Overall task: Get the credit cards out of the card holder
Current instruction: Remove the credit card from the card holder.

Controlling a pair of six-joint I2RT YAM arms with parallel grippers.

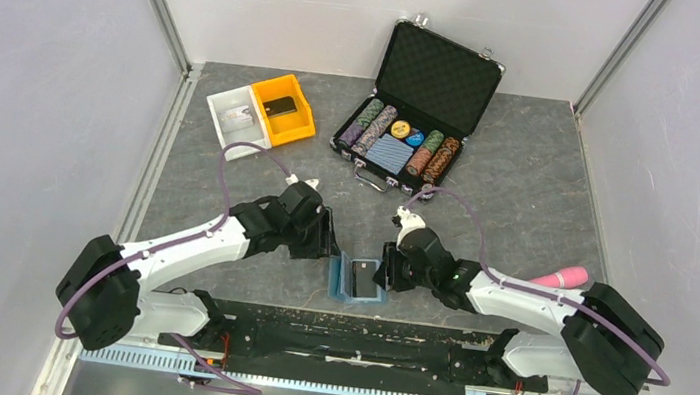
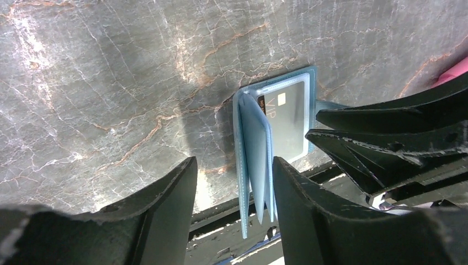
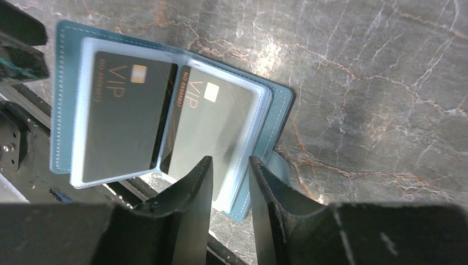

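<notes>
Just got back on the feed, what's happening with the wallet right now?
Both arms are at the light-blue card holder, which lies open at the near edge of the table. The left gripper is open, its fingers on either side of the raised leaves. The right gripper straddles the edge of the clear sleeves with its jaws narrow. I cannot tell whether it pinches them. Two black VIP credit cards show, both in their sleeves.

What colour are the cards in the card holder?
The credit cards are black with coppery VIP lettering; clearest in the right wrist view.
</notes>
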